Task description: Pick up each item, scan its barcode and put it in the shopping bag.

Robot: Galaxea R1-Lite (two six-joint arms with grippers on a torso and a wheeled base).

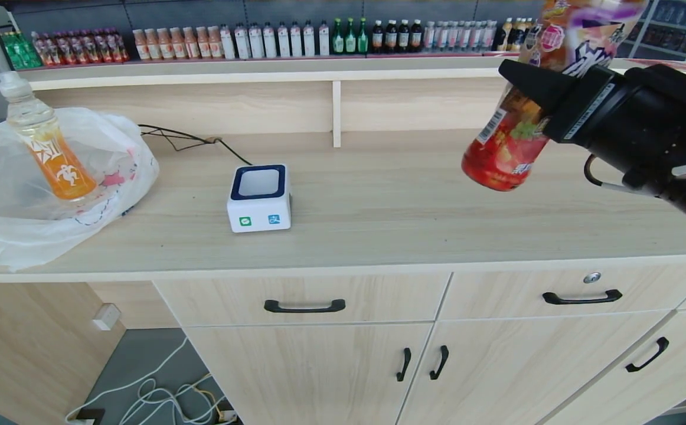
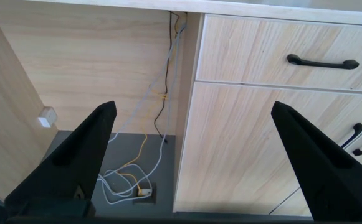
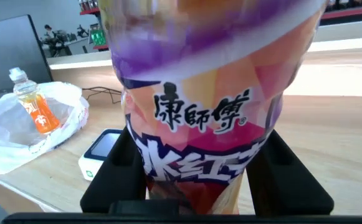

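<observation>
Bottle of red drink (image 1: 505, 147), plastic with a colourful wrapper, hangs tilted, base toward the left, above the right end of the pale wooden counter (image 1: 414, 200), clamped in the jaws of the black right gripper (image 1: 535, 94). Left gripper (image 2: 193, 109) sits low before the cupboard doors (image 2: 249, 143), jaws spread wide.

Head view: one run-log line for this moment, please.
right gripper: shut on red bottle, raised right of scanner | left gripper: open, below counter | bag: orange bottle inside
</observation>
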